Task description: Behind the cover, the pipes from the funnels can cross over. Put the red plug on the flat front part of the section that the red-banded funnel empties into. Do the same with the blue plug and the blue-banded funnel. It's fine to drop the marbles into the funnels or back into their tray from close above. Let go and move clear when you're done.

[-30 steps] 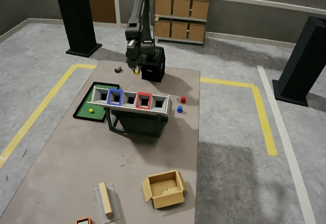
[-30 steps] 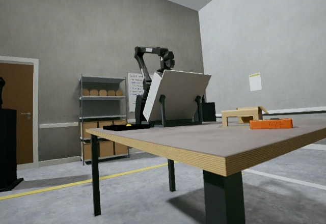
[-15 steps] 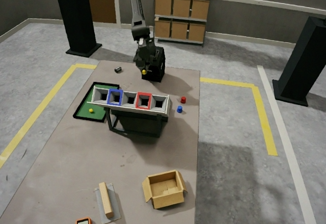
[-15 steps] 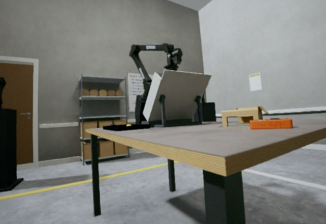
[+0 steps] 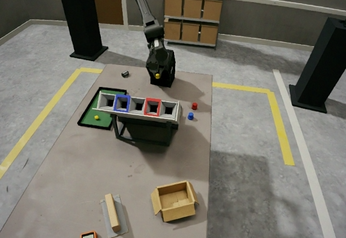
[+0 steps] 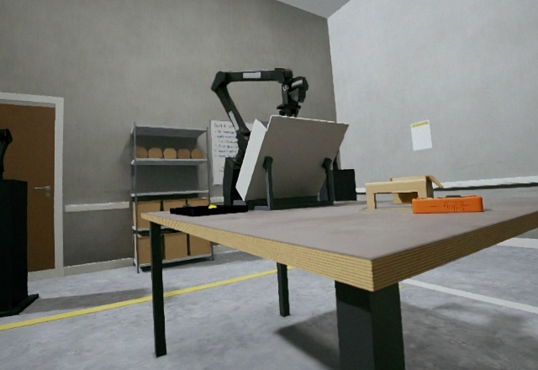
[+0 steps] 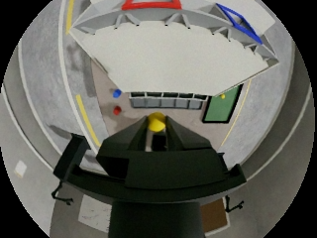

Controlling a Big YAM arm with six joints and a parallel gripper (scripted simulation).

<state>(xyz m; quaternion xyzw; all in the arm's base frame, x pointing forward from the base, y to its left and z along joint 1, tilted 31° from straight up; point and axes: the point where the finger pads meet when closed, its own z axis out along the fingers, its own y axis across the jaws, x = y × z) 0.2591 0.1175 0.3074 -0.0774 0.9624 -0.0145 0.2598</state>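
Observation:
My gripper is shut on a yellow marble, held on the robot's side of the tilted funnel board, in front of its pale cover. The red-banded funnel is second from the right in the top view, the blue-banded funnel second from the left. The pipes are hidden. A row of grey sections lies below the cover; no marble shows there. The red plug and blue plug stand beside the board. Another yellow marble lies in the green tray.
A dark stand carries the board. A small metal object lies near the robot base. An open cardboard box, a wooden block on a grey plate and an orange device are farther along the table.

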